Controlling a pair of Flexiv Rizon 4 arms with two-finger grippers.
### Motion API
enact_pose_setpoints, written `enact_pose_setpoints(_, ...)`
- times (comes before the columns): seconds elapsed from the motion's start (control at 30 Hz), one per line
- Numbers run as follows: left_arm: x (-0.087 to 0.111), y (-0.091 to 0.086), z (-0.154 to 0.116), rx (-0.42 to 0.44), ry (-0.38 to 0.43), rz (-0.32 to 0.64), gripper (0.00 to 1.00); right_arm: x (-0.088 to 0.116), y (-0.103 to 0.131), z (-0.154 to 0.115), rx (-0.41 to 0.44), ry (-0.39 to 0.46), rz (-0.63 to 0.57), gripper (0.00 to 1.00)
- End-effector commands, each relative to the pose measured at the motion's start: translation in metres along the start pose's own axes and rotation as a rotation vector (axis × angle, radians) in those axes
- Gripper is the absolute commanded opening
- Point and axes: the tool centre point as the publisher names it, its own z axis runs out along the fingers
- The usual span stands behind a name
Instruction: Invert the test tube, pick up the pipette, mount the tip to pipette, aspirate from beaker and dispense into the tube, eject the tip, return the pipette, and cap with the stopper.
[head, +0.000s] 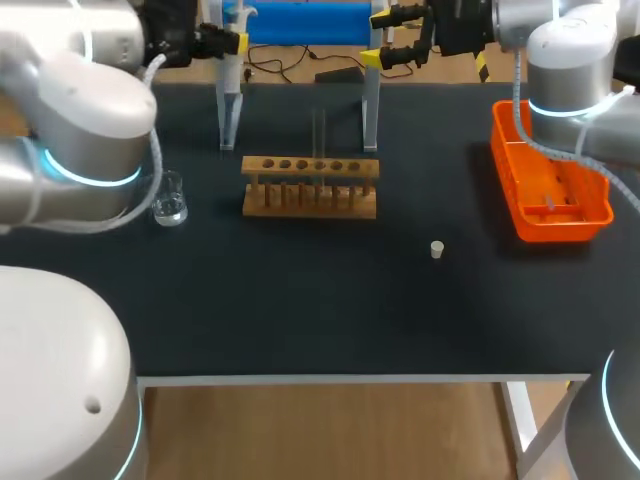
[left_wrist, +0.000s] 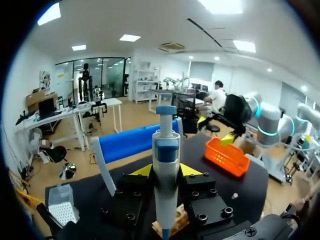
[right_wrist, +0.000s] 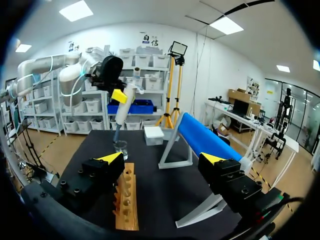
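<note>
Pipette (left_wrist: 166, 150) in left end effector (left_wrist: 166, 171), tip box (left_wrist: 62, 210) in wrist views only

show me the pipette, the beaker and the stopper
pipette (left_wrist: 165, 187): left wrist view, on its white body
beaker (head: 169, 203): head view, on its glass wall
stopper (head: 436, 249): head view, on its middle

The rack (head: 310, 187) is standing near the middle of the worktop (head: 300, 300), and the test tube (head: 319, 140) is standing upright in it. The beaker (head: 169, 200) is sitting to the left of the rack. The stopper (head: 436, 249) is lying in front of the rack and to its right, well apart from it. The tray (head: 550, 190) is lying along the right edge. The stand (head: 300, 25) is standing behind the rack, at the far edge. The left tool (left_wrist: 166, 171) is holding the pipette (left_wrist: 165, 145) by the stand's left leg, and the right tool (right_wrist: 161, 159) is hanging by its right end.
</note>
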Motion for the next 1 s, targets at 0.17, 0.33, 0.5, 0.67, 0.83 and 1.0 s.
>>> enact_pose_setpoints(0.17,-0.006,-0.004,0.032,-0.010,-0.084,-0.027,0.00,-0.001,0.001,-0.001,0.004,0.004,0.001,1.00)
enact_pose_setpoints(0.33,-0.012,-0.006,0.042,-0.024,-0.133,-0.034,0.00,-0.001,0.001,-0.001,0.004,0.004,0.001,1.00)
enact_pose_setpoints(0.5,-0.019,-0.008,0.051,-0.025,-0.186,-0.039,0.00,-0.001,0.001,-0.001,0.004,0.004,0.001,1.00)
enact_pose_setpoints(0.67,-0.029,-0.008,0.057,-0.029,-0.212,-0.046,0.00,-0.001,0.001,-0.001,0.004,0.004,0.001,1.00)
enact_pose_setpoints(0.83,-0.041,-0.010,0.059,-0.028,-0.231,-0.046,0.00,-0.001,0.001,-0.001,0.004,0.004,0.001,1.00)
enact_pose_setpoints(1.0,-0.054,-0.014,0.065,-0.033,-0.247,-0.040,0.00,-0.001,0.001,-0.001,0.004,0.004,0.001,1.00)
